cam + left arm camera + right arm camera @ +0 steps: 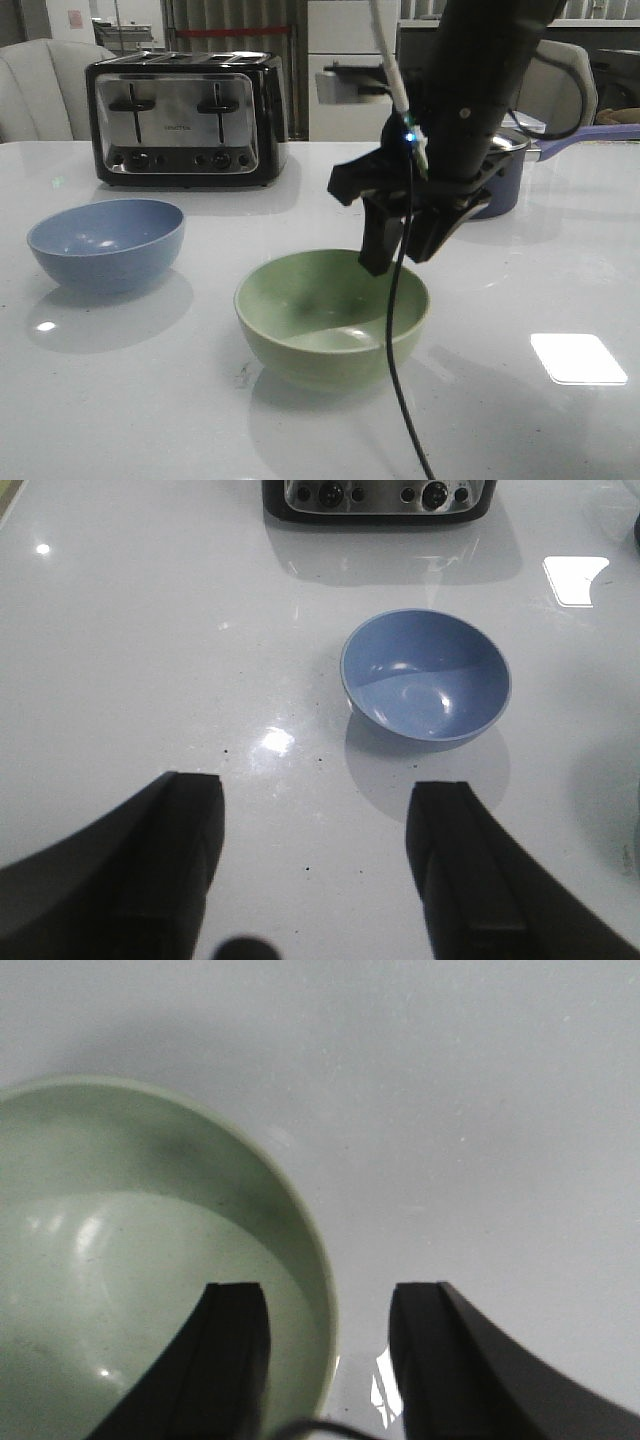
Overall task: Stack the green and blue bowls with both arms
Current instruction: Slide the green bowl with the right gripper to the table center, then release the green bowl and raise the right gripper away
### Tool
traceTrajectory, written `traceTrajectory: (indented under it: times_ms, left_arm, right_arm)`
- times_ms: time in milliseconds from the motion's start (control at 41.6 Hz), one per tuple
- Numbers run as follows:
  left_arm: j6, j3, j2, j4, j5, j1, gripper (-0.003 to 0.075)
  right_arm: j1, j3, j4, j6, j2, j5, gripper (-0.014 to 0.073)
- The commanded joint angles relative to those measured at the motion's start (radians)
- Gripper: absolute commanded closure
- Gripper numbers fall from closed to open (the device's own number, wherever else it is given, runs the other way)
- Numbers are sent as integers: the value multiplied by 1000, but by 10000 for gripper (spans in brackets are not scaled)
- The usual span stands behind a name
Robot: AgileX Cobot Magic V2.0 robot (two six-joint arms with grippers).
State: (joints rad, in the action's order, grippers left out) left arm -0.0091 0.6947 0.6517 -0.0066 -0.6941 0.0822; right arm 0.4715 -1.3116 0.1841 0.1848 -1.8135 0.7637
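My right gripper [398,245] hangs over the far right rim of the green bowl [331,315], fingers apart. In the right wrist view the gripper [328,1360] straddles that rim: one finger [232,1360] sits over the inside of the green bowl [130,1270], the other finger outside over bare table [480,1110], w/ the rim running between them. Can't tell if either finger touches the rim yet. Nothing is clamped.

Green bowl stands upright near the middle of the table [560,270], toward the front, w/ nothing in it. Blue bowl [106,243] is to its left and a bit further back, well apart from it, also upright w/ nothing in it.

My left gripper [318,865] shows only in its own wrist view: fingers wide apart, holding nothing, up over the table w/ the blue bowl [426,688] ahead of it, not touching.

Behind the blue bowl sits the toaster [186,118] at the back left. Dark saucepan [505,170] is back right, mostly hidden behind my right arm [480,90]. A black cable [398,330] dangles from that arm across the green bowl in the front view.
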Motion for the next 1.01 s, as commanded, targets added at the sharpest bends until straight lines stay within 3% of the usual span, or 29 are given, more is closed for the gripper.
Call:
traceTrajectory:
  times_ms: [0,600,984]
  left_arm:
    - [-13,34,5,-7,71,8,267]
    - [-13,34,7,-7,75,8,267]
    - [29,34,17,-7,77,8,267]
  right_arm:
    - [1,-29,10,12,135,-32,168]
    - [15,317,16,12,779,-72,168]
    - [15,490,17,12,979,-72,168]
